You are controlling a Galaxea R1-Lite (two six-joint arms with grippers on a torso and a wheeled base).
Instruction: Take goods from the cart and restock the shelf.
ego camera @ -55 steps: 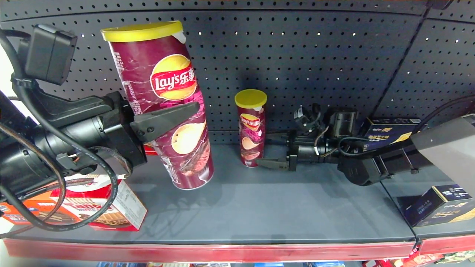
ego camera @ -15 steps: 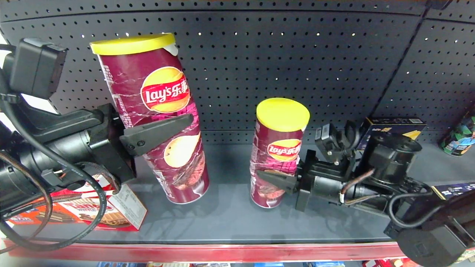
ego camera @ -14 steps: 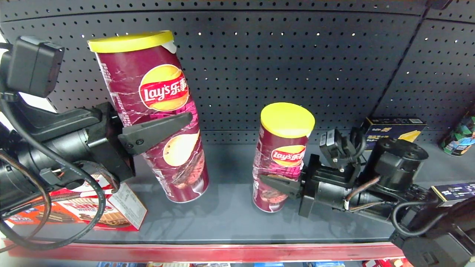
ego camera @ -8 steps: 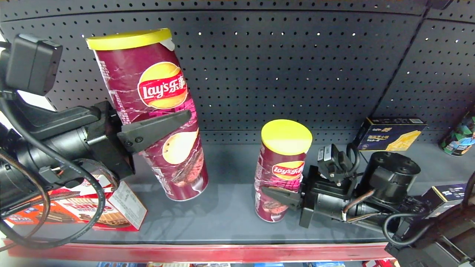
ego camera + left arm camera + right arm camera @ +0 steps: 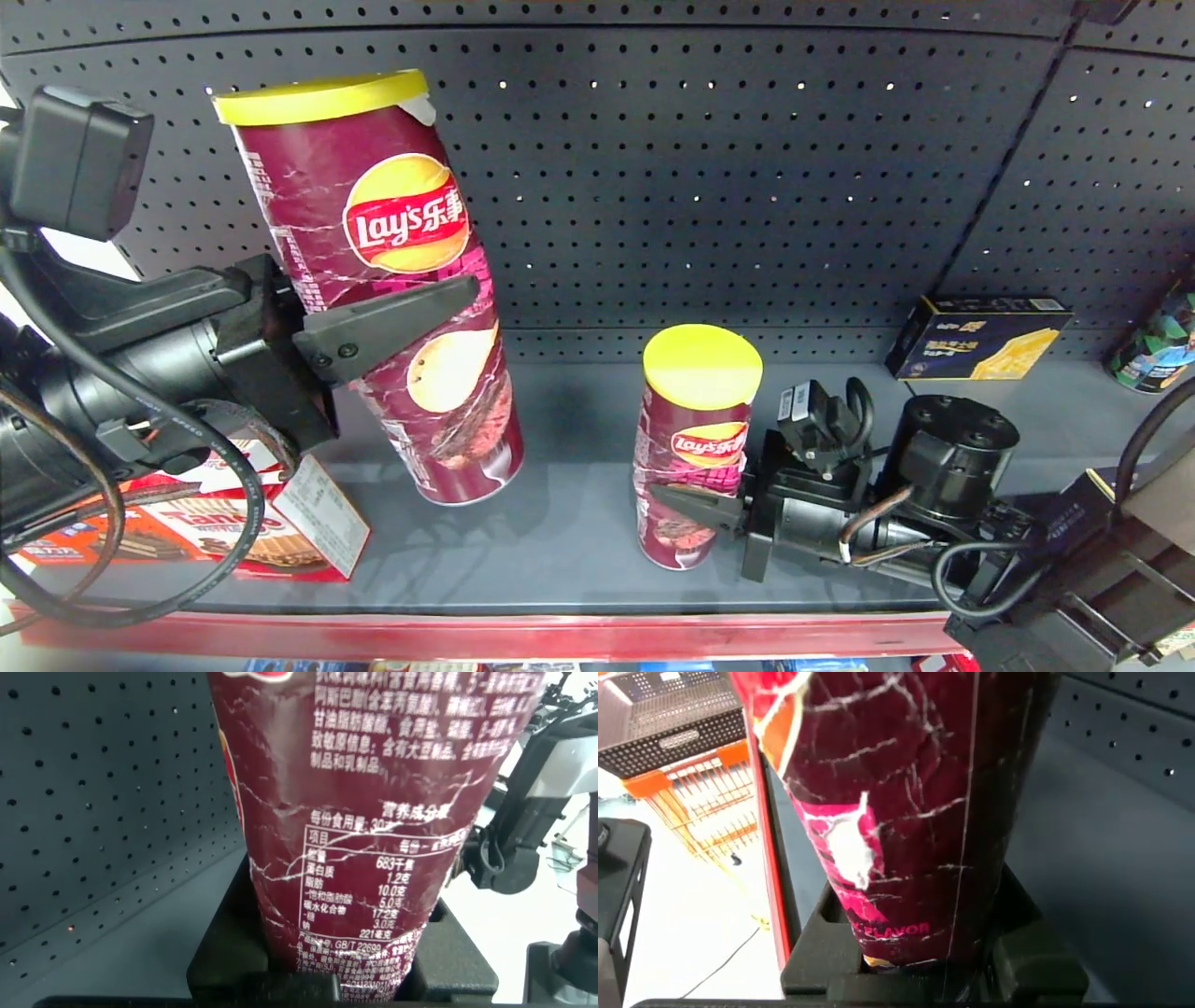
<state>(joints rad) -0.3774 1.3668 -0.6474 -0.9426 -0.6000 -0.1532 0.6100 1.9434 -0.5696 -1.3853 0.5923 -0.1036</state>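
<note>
Left hand [image 5: 403, 315] clasping tilted chips can [image 5: 373, 187], right hand [image 5: 693, 506] clasping second chips can [image 5: 695, 431]

- Left of frame: left gripper [image 5: 411, 317] clamped a tilted chip can [image 5: 373, 187], yellow-lidded.
- Lower centre: right gripper [image 5: 686, 504] clasped an upright chip can [image 5: 695, 439].
- Lower left: red wafer box [image 5: 280, 541] on the shelf [image 5: 579, 523].
- Right: dark box [image 5: 980, 336] near the pegboard [image 5: 747, 168].

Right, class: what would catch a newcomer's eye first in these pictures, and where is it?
Against the dark pegboard shelf, a maroon, yellow-lidded crisp can held tilted in the left gripper dominates the left. A second crisp can is held upright in the right gripper, near the shelf's red front edge.
</note>
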